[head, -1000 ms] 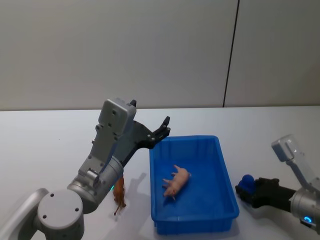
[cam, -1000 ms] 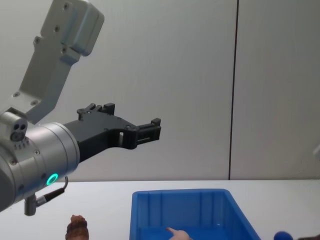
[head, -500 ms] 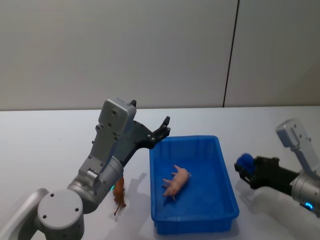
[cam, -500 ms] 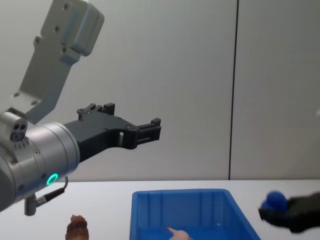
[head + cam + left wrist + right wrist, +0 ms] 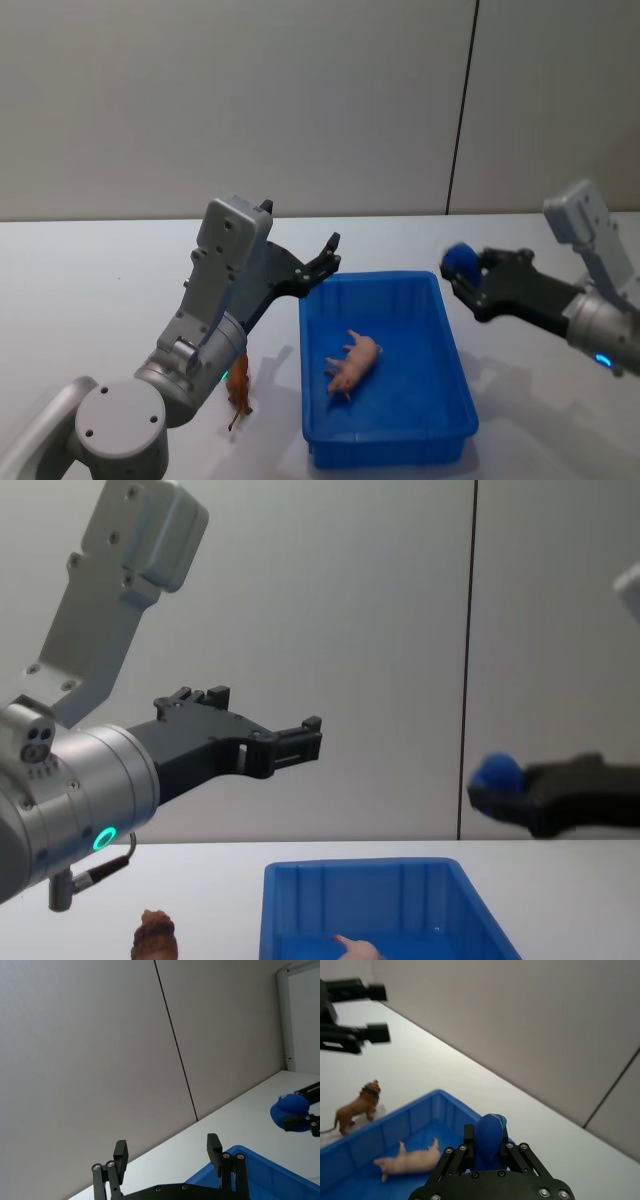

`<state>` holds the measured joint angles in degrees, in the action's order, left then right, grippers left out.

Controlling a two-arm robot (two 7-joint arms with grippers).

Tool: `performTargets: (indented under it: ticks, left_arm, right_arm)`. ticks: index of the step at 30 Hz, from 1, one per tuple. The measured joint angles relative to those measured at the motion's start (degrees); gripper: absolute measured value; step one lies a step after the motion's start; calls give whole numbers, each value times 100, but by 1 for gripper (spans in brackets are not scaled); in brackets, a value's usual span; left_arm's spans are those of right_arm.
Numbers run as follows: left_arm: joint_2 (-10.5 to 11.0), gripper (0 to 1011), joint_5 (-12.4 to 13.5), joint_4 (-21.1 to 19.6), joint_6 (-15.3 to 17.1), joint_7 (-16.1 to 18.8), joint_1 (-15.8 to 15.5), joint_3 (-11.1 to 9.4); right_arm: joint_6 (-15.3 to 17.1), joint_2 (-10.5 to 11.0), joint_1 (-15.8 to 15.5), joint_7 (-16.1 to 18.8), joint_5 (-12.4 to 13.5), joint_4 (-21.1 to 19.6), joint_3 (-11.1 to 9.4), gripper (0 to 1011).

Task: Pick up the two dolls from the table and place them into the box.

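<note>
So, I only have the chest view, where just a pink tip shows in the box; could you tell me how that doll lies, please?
Observer: The pink doll lies on its side on the floor of the box, wholly inside.
Operator: Thank you. And the brown doll at my lower edge?
Observer: The brown doll, a lion, stands on its feet on the table, left of the box, nearer the robot than the open left gripper.
Operator: What is the right gripper carrying?
Observer: The right gripper is shut on a rounded blue object; the head view puts it by the box's far right corner.
</note>
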<state>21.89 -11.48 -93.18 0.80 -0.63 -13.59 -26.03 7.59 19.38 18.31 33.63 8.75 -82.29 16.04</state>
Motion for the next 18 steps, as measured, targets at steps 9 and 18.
performTargets:
  ticks: [9, 18]
  left_arm:
    - [0, 1001, 0, 0, 0, 0, 0, 0]
    - [0, 1001, 0, 0, 0, 0, 0, 0]
  right_arm:
    - [62, -92, 227, 396, 40, -85, 48, 213]
    - [408, -100, 291, 610, 119, -92, 86, 179]
